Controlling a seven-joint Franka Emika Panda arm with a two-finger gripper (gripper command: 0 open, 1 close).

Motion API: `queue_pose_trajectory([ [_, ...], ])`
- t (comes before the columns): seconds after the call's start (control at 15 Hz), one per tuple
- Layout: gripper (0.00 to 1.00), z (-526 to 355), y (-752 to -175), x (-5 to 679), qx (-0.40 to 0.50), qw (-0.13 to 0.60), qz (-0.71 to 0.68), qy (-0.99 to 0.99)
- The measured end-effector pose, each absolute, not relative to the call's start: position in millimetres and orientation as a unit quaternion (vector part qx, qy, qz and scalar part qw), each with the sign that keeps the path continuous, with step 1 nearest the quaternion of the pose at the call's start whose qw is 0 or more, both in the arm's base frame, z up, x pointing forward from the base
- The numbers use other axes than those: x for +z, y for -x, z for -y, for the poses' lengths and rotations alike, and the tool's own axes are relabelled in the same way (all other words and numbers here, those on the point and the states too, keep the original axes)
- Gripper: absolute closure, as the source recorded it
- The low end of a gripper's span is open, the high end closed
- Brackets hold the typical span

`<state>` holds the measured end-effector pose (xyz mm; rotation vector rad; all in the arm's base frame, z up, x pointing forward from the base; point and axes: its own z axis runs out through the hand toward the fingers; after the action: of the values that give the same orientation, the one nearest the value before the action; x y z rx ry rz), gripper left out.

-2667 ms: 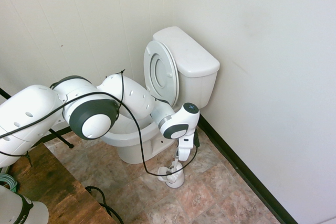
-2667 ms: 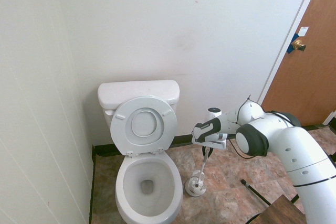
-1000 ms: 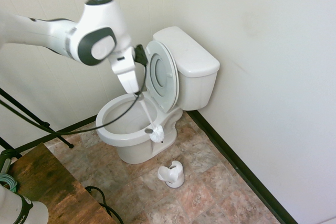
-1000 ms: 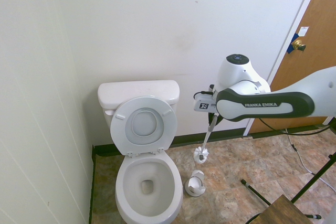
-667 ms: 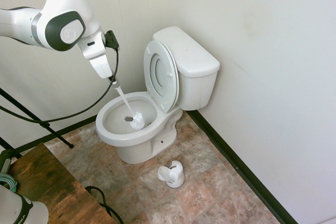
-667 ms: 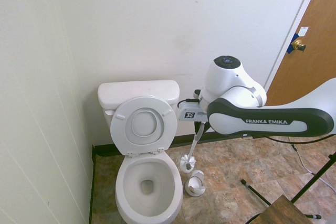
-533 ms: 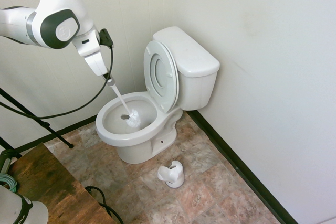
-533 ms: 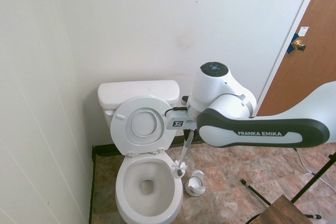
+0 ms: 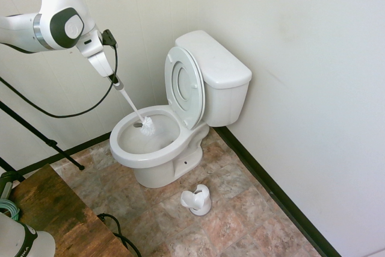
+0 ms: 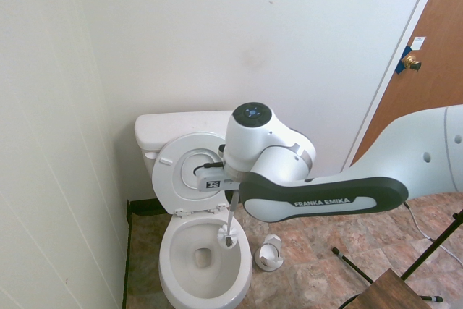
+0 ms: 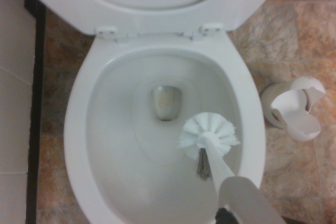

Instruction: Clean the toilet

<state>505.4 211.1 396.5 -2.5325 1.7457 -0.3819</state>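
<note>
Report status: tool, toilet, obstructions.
Tool shut on toilet brush. Brush head over open toilet bowl, lid up. Brush holder on floor beside, clear of path.

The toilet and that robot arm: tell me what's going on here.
The white arm's gripper is shut on the handle of a toilet brush, and the bristle head hangs inside the open bowl of the toilet, off to one side of the drain hole. Seat and lid stand raised against the tank. The empty brush holder sits on the floor beside the base. No scrubbing contact can be made out yet.
</note>
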Motion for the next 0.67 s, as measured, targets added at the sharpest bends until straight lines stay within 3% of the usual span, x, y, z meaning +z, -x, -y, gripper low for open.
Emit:
queue_pose_trajectory([
  [0.67,1.00,-238,-631,267,-0.087,0.054,-0.610,0.786],
])
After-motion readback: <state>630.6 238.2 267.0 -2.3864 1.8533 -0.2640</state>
